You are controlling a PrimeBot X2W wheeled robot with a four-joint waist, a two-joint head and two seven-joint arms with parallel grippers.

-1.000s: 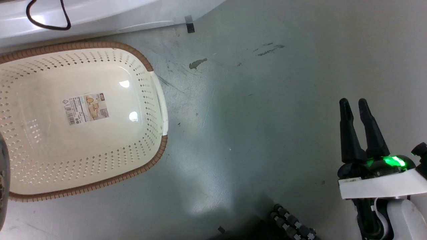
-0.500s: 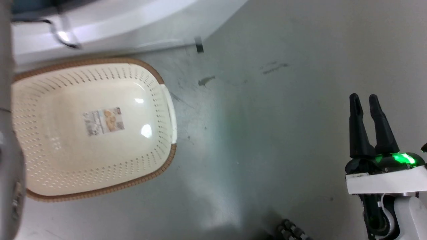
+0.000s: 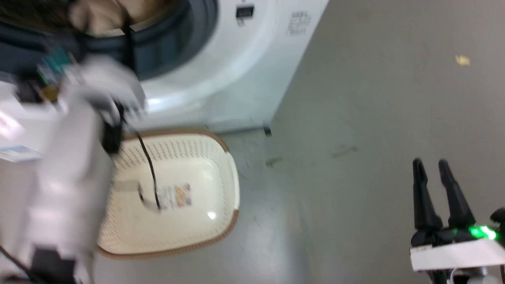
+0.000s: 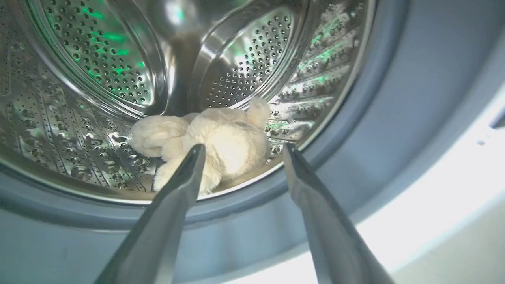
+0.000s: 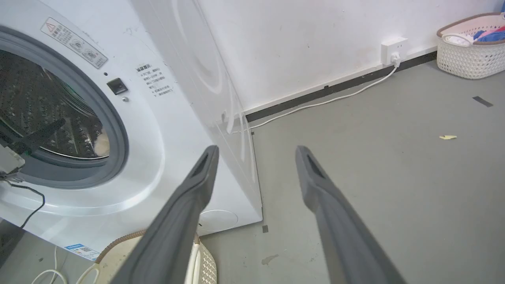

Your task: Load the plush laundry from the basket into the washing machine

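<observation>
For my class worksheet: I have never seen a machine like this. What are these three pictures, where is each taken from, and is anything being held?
It is a wheeled robot with two arms, each ending in a two-fingered hand. One picture looks down from its head: the basket sits on the floor before the washer. The other two look along each hand from its wrist. The left hand is open before the drum, where the plush lies. The right hand is open too; neither holds anything.
</observation>
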